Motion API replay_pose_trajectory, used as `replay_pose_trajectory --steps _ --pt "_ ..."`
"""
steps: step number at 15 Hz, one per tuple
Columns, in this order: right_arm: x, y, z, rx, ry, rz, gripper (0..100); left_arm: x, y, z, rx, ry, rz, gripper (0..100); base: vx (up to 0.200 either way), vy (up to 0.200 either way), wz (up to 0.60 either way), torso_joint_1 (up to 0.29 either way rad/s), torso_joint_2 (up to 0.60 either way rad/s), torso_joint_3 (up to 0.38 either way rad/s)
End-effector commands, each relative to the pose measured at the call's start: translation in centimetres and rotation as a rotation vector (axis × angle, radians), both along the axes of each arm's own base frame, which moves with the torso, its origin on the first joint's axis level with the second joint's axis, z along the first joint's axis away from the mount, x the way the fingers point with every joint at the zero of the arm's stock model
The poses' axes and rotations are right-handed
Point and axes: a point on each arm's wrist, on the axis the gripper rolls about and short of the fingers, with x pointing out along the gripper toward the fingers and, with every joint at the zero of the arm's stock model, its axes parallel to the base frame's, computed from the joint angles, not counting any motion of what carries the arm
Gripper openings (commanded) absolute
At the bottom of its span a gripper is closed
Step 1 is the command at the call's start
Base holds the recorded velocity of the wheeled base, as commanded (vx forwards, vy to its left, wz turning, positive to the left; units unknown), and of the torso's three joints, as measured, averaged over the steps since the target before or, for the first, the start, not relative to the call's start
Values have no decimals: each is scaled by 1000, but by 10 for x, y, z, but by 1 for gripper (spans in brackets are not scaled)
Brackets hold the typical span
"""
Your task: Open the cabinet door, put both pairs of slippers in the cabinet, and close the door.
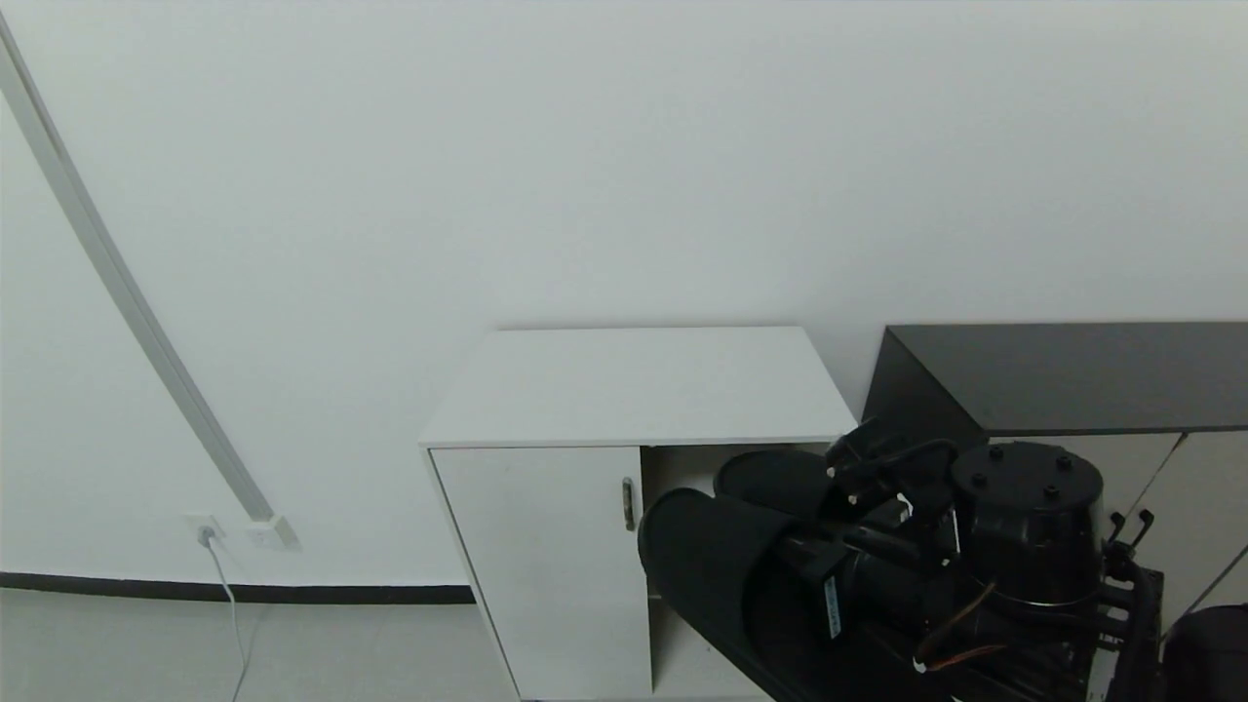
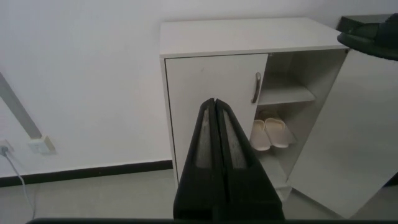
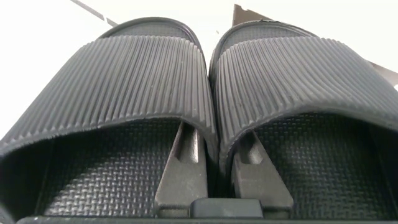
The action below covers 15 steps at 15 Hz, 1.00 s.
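Right gripper (image 3: 214,163) is clamped on the black slippers (image 1: 717,561), one finger under each strap, pinching their adjoining sides. The pair is held in the air just in front of the cabinet's (image 1: 634,385) open right half. Left gripper (image 2: 214,107) has its fingers pressed together, holds nothing and faces the cabinet. The white slippers (image 2: 270,133) sit side by side on a lower shelf inside, with the right door (image 2: 357,143) swung open.
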Motion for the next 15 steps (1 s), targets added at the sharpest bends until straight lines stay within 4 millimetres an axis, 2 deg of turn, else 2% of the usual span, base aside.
replay_pose_trajectory --steps 1,13,15 --pt "0 0 -1 -1 2 1 0 0 0 0 0 1 1 0 0 0 0 0 0 0" --pt "-1 -1 -7 -20 -3 8 0 0 0 0 0 1 -1 0 0 0 0 0 0 0" --pt "-2 -1 -7 -20 -3 11 0 0 0 0 0 1 1 0 0 0 0 -124 288 161"
